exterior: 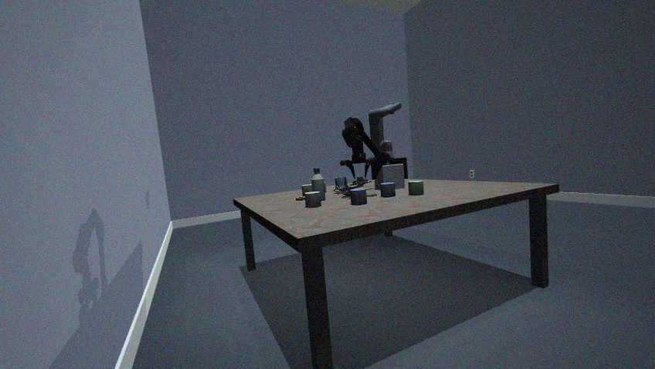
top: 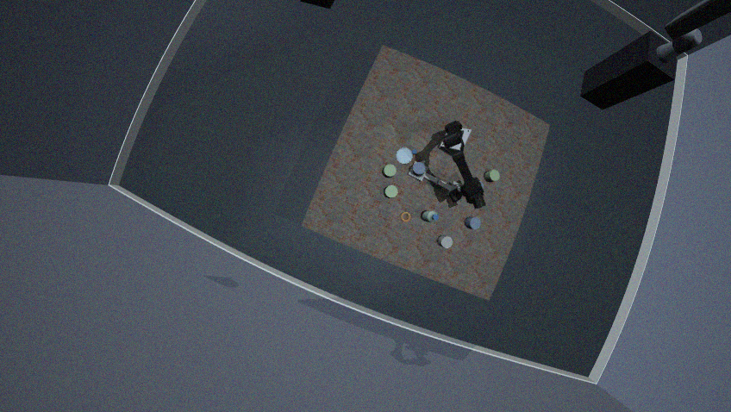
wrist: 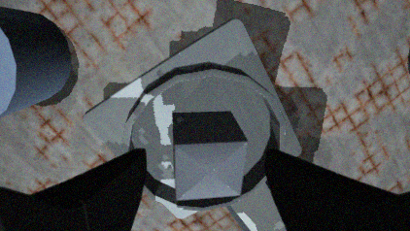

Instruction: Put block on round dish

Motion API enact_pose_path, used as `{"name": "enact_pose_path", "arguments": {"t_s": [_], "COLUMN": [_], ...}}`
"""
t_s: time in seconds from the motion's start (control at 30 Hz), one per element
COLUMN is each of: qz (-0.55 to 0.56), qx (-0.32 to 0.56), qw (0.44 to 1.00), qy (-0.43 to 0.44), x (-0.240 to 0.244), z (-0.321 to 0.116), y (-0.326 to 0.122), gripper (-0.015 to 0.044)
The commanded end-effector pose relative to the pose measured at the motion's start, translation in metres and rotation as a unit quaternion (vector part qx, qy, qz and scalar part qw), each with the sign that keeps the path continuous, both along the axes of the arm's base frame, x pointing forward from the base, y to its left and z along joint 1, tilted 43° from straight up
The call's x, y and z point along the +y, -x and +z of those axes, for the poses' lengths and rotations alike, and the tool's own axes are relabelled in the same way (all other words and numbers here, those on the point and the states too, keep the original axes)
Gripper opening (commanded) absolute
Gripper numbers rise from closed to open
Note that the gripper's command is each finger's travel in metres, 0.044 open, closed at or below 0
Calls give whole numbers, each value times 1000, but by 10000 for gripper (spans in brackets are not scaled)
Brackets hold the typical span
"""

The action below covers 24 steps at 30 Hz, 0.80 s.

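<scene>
In the wrist view a grey block (wrist: 210,167) sits bare inside the round ring of a square balance pad (wrist: 114,116). My gripper (wrist: 206,159) (top: 452,193) (exterior: 354,170) is open. Its dark fingers stand one on each side of the block with a gap to it on both sides. The balance bar (top: 432,178) runs from under my gripper to a blue-grey cup (top: 419,167) (exterior: 340,181) that stands on the far end. The pale round dish (top: 404,154) lies just beyond that cup. A dark blue-grey cup (wrist: 26,63) stands on the table beside the pad.
Green cylinders (top: 390,170) (top: 390,191) (top: 491,175), a grey one (top: 445,241), a blue one (top: 472,222), a bottle (top: 428,215) (exterior: 317,182) and an orange ring (top: 402,216) stand around the balance on the brown table (exterior: 458,197).
</scene>
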<state>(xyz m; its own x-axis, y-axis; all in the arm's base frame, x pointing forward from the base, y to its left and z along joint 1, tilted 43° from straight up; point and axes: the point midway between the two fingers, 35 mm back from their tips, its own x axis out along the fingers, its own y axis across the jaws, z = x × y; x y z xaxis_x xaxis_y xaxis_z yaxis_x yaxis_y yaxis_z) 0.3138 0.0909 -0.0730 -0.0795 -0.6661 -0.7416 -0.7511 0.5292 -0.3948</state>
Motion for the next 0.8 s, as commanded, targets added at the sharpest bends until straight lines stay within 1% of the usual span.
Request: {"name": "enact_pose_path", "arguments": {"t_s": [0.0,0.23,0.37,0.6,0.73,0.77], "qz": [1,1,1,1,1,1], "qx": [3,3,3,3,3,3], "qw": [1000,1000,1000,1000,1000,1000], "qy": [2,2,2,2,2,2], "x": [-6,-12,-12,-12,-7,-3], "z": [-5,-11,-11,-11,-6,-3], "y": [1,2,2,2,1,0], "gripper": [260,260,155,108,3,0]}}
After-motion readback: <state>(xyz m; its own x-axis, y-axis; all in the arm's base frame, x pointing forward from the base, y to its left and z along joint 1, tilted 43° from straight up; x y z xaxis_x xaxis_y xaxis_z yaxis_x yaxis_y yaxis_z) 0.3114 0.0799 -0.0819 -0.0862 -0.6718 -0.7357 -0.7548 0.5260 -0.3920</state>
